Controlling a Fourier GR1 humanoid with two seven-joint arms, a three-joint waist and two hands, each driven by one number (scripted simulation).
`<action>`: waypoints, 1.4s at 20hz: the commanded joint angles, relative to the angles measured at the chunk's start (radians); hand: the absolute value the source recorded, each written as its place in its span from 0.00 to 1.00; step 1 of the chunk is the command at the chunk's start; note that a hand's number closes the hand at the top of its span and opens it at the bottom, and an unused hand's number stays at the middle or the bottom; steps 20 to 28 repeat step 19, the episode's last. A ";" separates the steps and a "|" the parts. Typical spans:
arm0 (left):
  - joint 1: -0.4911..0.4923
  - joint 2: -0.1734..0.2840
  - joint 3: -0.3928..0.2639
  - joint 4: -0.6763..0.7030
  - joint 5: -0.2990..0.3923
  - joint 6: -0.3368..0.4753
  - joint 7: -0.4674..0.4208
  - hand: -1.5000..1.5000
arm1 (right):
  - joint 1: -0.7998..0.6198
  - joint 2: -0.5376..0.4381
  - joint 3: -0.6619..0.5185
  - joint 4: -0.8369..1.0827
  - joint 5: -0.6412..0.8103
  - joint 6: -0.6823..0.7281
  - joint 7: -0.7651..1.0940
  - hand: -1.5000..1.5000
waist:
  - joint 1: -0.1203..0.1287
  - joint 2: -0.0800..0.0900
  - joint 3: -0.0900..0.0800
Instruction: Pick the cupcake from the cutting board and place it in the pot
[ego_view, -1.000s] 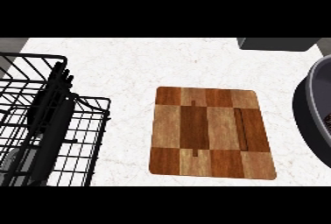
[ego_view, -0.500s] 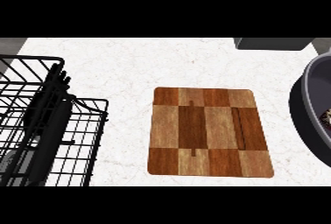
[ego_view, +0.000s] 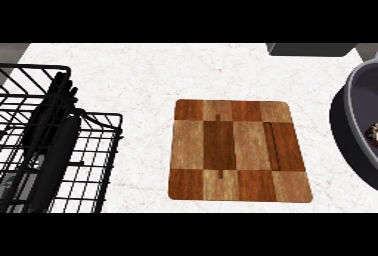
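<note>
The wooden cutting board (ego_view: 236, 150) lies in the middle of the white counter with nothing on it. The grey pot (ego_view: 353, 117) is cut off by the view's right edge. Inside it, right at the edge, a small brown and white patch (ego_view: 371, 134) shows; it may be the cupcake, but too little is visible to tell. My left hand (ego_view: 53, 125) rests at the far left, fingers straight and pointing up, overlapping the wire rack. My right hand does not show.
A black wire rack (ego_view: 88, 165) fills the left side, from the counter's near edge nearly to the back of the visible counter. A grey object (ego_view: 310, 48) sits at the back right. White counter (ego_view: 148, 75) surrounds the board.
The board and the pot sit slightly further left in the view than one second ago, so a little more of the pot shows. The left hand has moved slightly left in the view too.
</note>
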 joint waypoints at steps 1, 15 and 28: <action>-0.069 -0.022 -0.004 -0.062 0.018 0.009 0.008 0.50 | 0.025 -0.075 -0.063 0.114 -0.047 0.060 -0.074 0.00 | 0.002 -0.009 0.018; -0.078 -0.045 -0.014 -0.060 -0.007 0.014 0.009 0.50 | 0.109 -0.220 -0.124 0.279 -0.086 0.146 -0.176 0.00 | 0.010 -0.006 0.024; -0.058 -0.053 -0.012 -0.059 -0.012 0.015 -0.006 0.50 | 0.168 -0.280 -0.153 0.296 -0.115 0.218 -0.196 0.00 | -0.010 -0.012 0.025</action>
